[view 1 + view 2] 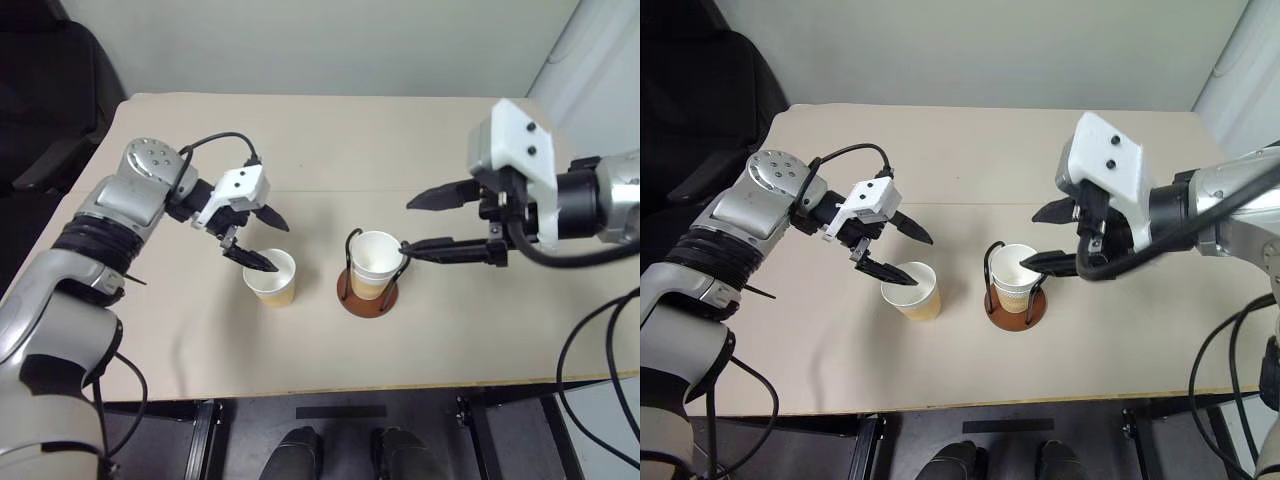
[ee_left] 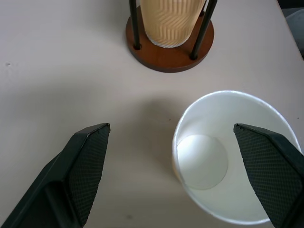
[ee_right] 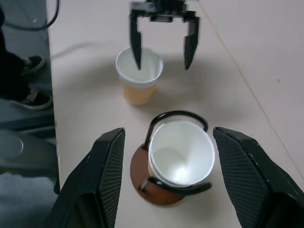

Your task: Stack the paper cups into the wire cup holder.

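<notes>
1. The paper cups are what this job is about. One loose cup (image 1: 271,277) stands upright on the tabletop (image 1: 330,150), just beside the wire cup holder (image 1: 367,292), on the side where the left arm is.
2. The cup in the holder (image 1: 374,264) sits upright between the two black wire loops. I cannot tell if it is one cup or a few pushed together.
3. The left gripper (image 1: 262,241) is right by the loose cup. Its fingers are spread wide and hold nothing. In the left wrist view one finger (image 2: 268,164) is over the cup's open mouth and the other finger (image 2: 80,166) is out over bare tabletop, so the near wall of the cup lies between them.
4. The right gripper (image 1: 425,222) hangs next to the holder, on the side away from the loose cup. Its fingers are only part open and hold nothing.
5. I think the loose cup is very light and thin. It will tip or slide if it is bumped, and it will squash if it is squeezed hard.
6. The rolled white rim looks like the stiffest part. A good place to take hold is the wall just under the rim, one finger inside and one outside, with a soft squeeze.
7. The smooth-looking outside may let it slip.
</notes>
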`<state>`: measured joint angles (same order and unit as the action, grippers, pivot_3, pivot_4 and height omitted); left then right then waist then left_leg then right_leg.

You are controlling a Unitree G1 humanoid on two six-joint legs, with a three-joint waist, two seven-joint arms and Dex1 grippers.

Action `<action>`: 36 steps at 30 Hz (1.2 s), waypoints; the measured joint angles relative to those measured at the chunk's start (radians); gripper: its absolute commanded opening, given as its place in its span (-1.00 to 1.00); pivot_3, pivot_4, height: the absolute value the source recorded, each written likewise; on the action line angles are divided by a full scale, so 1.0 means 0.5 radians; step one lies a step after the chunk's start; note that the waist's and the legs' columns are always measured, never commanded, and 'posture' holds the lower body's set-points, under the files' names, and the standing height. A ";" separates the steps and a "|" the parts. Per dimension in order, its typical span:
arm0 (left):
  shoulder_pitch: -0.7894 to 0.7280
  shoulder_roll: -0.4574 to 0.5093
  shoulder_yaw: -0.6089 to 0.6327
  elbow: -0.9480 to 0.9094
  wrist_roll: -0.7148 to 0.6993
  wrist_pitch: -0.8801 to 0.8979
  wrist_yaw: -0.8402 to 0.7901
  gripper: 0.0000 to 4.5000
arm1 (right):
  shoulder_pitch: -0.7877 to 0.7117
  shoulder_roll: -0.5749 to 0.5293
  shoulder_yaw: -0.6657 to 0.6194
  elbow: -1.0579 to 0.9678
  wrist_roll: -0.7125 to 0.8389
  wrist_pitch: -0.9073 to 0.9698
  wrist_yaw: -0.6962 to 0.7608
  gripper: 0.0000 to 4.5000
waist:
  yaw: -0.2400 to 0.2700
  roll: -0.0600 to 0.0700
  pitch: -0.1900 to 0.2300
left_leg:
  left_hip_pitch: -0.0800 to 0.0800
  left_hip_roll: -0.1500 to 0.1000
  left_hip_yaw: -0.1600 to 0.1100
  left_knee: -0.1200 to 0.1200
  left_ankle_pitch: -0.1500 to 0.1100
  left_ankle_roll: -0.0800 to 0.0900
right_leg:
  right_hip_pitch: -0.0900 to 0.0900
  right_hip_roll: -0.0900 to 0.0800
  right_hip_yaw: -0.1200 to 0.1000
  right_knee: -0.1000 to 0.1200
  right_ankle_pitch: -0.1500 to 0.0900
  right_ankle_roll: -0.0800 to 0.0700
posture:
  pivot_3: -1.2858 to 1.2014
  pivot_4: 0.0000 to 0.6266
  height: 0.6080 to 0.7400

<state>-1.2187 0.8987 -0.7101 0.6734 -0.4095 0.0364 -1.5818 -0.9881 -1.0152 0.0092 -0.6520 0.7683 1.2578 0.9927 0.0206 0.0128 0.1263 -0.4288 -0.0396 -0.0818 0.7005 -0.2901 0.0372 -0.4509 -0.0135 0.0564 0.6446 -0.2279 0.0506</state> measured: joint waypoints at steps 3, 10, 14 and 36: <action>0.000 0.004 -0.040 -0.008 -0.015 0.016 0.000 1.00 | 0.053 -0.051 0.016 -0.004 -0.017 -0.143 0.049 0.31 | -0.002 0.000 0.000 | 0.000 0.000 0.001 0.001 0.000 0.000 | 0.000 0.001 0.001 0.001 0.000 0.000 | 0.03 -0.52 1.00; -0.002 0.044 -0.117 -0.030 -0.050 0.028 -0.001 1.00 | 0.066 -0.065 0.029 0.026 -0.017 -0.245 0.075 0.31 | -0.002 0.000 0.000 | 0.000 0.000 0.001 0.003 0.000 0.000 | 0.001 0.000 0.001 0.001 0.001 0.001 | 0.03 -0.52 1.00; -0.005 0.055 -0.161 -0.038 -0.050 0.029 -0.001 0.92 | 0.066 -0.065 0.030 0.038 -0.015 -0.261 0.074 0.32 | 0.000 0.000 0.000 | 0.000 -0.001 0.000 0.003 0.000 0.000 | 0.001 0.000 0.000 0.000 0.001 0.001 | 0.03 -0.52 1.00; 0.021 0.086 -0.171 -0.132 -0.210 0.231 -0.003 -0.98 | 0.294 -0.118 0.066 0.062 -0.118 -0.546 0.144 0.32 | -0.001 0.000 0.000 | 0.001 0.000 0.001 0.004 0.000 0.000 | 0.002 0.000 0.000 0.001 0.001 0.001 | 0.03 -0.52 1.00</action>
<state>-1.2081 0.9415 -0.7956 0.6076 -0.5143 0.1521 -1.5834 -0.8411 -1.0741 0.0421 -0.6208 0.7095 0.9846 1.0646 0.0202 0.0126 0.1262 -0.4284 -0.0397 -0.0814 0.7026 -0.2901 0.0373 -0.4498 -0.0136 0.0566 0.6452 -0.2275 0.0513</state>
